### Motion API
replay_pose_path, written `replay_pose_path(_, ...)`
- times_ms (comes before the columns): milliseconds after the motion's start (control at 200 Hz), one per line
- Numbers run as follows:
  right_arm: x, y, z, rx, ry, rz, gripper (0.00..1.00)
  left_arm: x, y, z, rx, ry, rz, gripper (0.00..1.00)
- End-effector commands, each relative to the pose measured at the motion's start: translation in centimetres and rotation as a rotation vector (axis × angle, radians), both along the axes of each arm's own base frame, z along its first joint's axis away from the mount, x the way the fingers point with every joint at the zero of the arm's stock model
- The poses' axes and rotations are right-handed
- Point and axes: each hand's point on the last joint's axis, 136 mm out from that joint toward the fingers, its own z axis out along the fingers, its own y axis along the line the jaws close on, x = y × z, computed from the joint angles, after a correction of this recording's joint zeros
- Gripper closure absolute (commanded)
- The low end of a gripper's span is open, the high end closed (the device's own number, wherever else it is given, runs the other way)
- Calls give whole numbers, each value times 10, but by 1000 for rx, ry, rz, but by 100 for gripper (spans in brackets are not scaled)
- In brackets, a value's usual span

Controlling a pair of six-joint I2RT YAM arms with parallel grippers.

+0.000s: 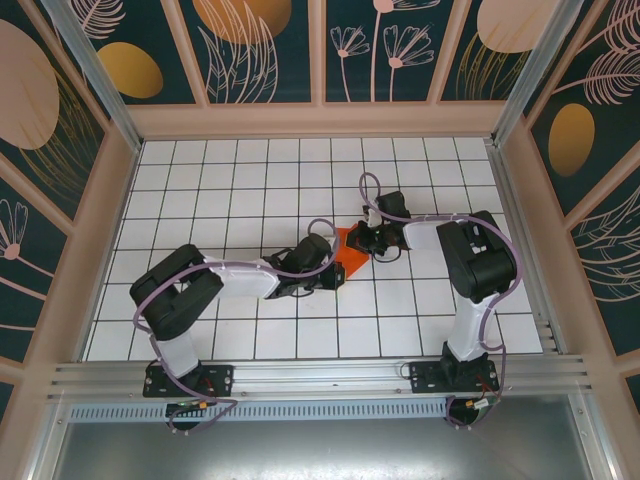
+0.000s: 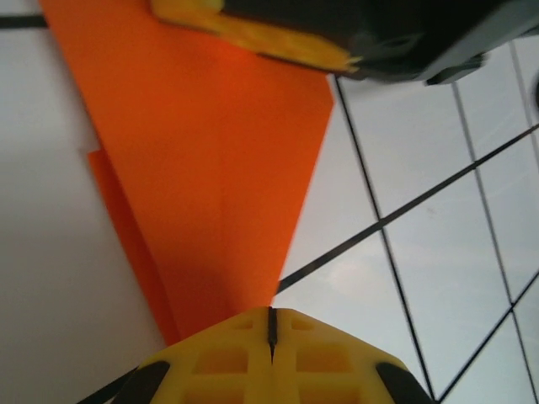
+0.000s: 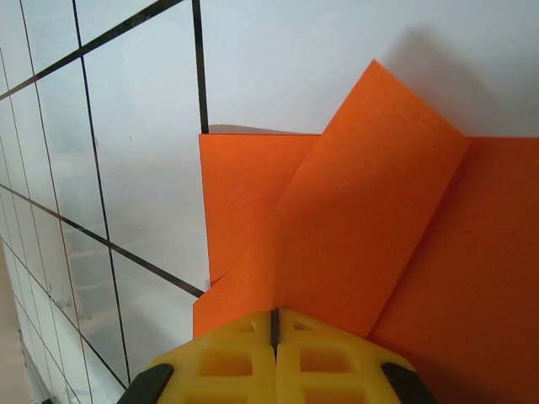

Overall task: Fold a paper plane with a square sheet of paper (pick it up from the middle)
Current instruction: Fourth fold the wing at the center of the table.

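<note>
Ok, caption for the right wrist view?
Shut right gripper tips meeting the folded orange paper on the tiled table.

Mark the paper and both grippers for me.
paper [image 1: 350,252], top view, middle of the visible orange patch.
left gripper [image 2: 271,326], left wrist view, seam between its shut fingers.
right gripper [image 3: 274,326], right wrist view, seam between its shut fingers.

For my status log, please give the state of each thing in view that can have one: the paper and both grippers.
paper: partly folded, flaps overlapping, lying on the table between the two grippers
left gripper: shut, tips at the narrow end of the paper
right gripper: shut, tips over a folded flap of the paper
</note>
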Motion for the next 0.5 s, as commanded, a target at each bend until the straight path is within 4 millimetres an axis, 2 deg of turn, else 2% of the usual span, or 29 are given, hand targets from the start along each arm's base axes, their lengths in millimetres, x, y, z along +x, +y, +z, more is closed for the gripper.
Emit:
replay_pose_path(0, -39, -36, -68, -217, 178, -33, 100, 11, 4, -4, 14, -13, 51, 100)
replay_pose_path(165, -28, -29, -52, -186, 130, -23, 100, 4, 19, -17, 48, 6, 68, 100)
replay_pose_path(335, -11, -19, -25, -141, 58, -1, 100, -4, 23, -23, 24, 27, 70, 100)
replay_pose_path(495, 0, -5, 11, -71, -30, 40, 100, -11, 27, -35, 38, 65, 65, 100)
